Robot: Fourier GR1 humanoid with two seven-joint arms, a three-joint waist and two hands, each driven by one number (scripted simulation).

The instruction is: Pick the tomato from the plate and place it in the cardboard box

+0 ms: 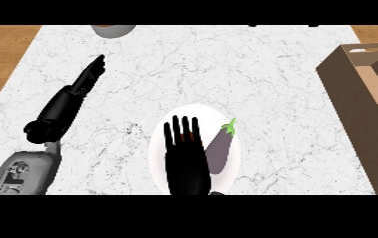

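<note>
The right hand [184, 157] is seen over the white plate [159, 154], fingers straight and spread, nothing grasped. Between those fingers a little red shows — taken to be the tomato [193, 130], lying on the plate directly beneath the hand and almost wholly covered by it; its full outline cannot be made out. Just beside it to the right, on the same plate, an eggplant [220, 151] lies lengthwise with its green stem pointing away from the robot. The tomato is judged to be light, round and smooth-skinned, so liable to roll or slip, and soft enough to bruise if squeezed hard. A hold across its widest part is advised, thumb on one side and fingers on the other, closed from above, with care not to nudge the eggplant. The cardboard box [354, 102] stands at the counter's right edge, well apart from the plate, its opening upward. The left hand [92, 72] rests on the marble counter [221, 67] at the left, fingers straight and released — not engaged. A grey bowl [112, 30] is partly visible at the far edge.
</note>
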